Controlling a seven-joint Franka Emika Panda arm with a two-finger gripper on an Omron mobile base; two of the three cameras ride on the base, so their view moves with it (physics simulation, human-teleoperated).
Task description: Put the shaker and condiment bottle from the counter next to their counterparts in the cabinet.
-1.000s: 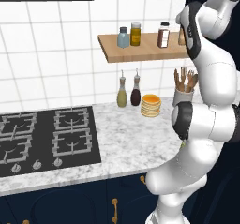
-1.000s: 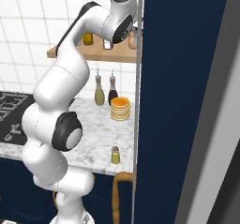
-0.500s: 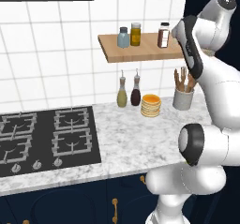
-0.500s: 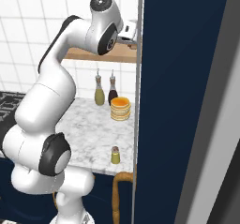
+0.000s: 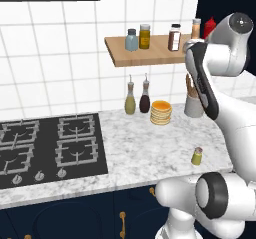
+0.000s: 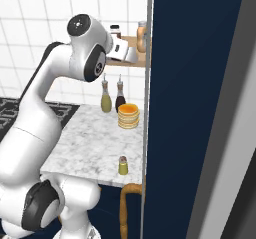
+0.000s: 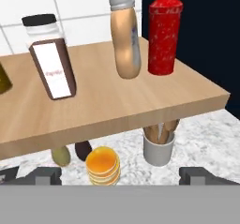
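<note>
The cabinet [image 7: 117, 108] is a matt light-wood plank, and the counter [image 5: 150, 153] looks like smooth marbled stone. On the plank, the condiment bottle [image 7: 126, 38] appears as smooth orange-tan plastic beside a glossy, speckled red squeeze bottle [image 7: 163, 35]. The shaker [image 5: 197, 156] has a grey metal-looking cap.

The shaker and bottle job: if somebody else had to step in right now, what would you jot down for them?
Gripper: open, empty, facing the shelf from just off its front edge.
Condiment bottle: already standing on the wooden shelf, right beside the red squeeze bottle. That half looks done.
Shaker: upright on the marble counter, near its front right corner, untouched.
Left: bring the arm down, pick up the shaker, set it by the small jars at the shelf's left end.
</note>
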